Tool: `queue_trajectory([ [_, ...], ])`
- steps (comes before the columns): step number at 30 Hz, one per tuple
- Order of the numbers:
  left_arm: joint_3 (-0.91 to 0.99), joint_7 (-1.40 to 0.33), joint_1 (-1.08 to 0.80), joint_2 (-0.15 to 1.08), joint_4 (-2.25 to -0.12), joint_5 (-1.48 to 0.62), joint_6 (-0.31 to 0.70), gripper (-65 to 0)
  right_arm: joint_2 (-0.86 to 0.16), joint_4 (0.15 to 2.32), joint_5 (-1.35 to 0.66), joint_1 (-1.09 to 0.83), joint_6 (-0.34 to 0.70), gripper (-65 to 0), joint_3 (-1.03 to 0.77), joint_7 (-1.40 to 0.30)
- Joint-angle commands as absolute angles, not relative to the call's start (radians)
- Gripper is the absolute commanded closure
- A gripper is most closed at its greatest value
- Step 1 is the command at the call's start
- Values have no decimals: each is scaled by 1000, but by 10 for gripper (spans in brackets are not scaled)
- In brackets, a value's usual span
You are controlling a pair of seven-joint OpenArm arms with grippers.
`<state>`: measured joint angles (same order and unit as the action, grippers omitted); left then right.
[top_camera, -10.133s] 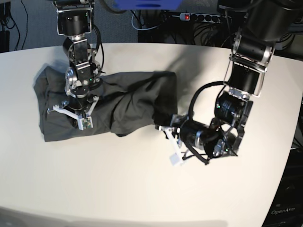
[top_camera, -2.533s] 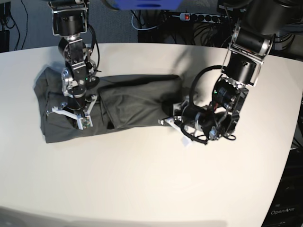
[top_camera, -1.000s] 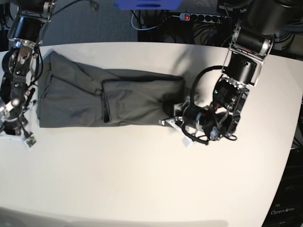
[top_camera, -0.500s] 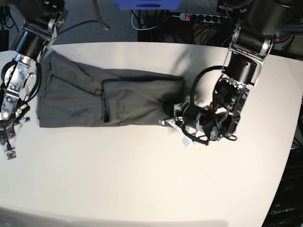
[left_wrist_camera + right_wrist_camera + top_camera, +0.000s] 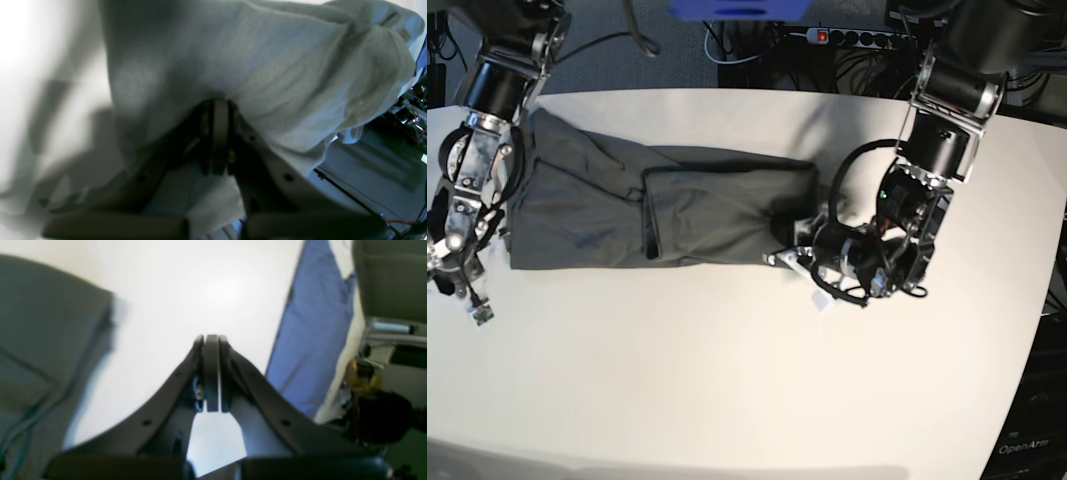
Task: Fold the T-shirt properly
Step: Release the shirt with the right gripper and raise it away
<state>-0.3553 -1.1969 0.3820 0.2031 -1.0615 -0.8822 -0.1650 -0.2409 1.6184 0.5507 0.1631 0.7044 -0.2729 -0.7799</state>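
The dark charcoal-grey, soft, wrinkled short-sleeved T-shirt point(image 5: 657, 210) lies flat on the pale, rounded white table point(image 5: 747, 380), stretched into a long band across the table's far half, with a folded panel lying on top of its middle. No bin, box or tray shows in any view, so nothing is held in one.

The left gripper point(image 5: 795, 257), black with pale fingers, sits at the shirt's end on the base view's right side. In the left wrist view its jaws are pressed together with the grey cloth point(image 5: 253, 76) bunched and draped directly over their tips, so it is clamped on the shirt's edge, low at the table surface.

The right gripper point(image 5: 472, 305) is off the cloth, over bare table just beside the shirt's opposite end, near the table's edge. In the right wrist view its jaws point(image 5: 211, 343) are closed together with nothing between them, the white tabletop beyond them and the shirt point(image 5: 43, 340) lying apart to one side. A blurred blue surface point(image 5: 310, 330) stands past the table's edge.
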Motion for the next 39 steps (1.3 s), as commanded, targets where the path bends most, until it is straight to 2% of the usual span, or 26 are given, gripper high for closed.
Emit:
queue_trajectory([
  [1,-358,-1175,374,223,-1050,-746,-202,-19,-251,1633,555,180,698,-3,-272,-779],
  [17,-358,-1175,374,222,-1050,-746,-202,-19,-226,1639,556,194,698,-4,-340,-782],
  [19,-358,-1175,374,222,-1050,-746,-202,-19,-225,1639,555,194,698,-6,-340,-823],
  [24,-358,-1175,374,220,-1050,-746,-202,-19,-226,1635,550,225,698,-7,-334,-901],
  [34,-358,-1175,374,220,-1050,-746,-202,-19,-206,1633,550,205,698,-9,-269,-901],
  [39,-357,-1175,374,211,-1050,-746,-202,-19,-162,1633,572,202,698,-7,-268,-900],
])
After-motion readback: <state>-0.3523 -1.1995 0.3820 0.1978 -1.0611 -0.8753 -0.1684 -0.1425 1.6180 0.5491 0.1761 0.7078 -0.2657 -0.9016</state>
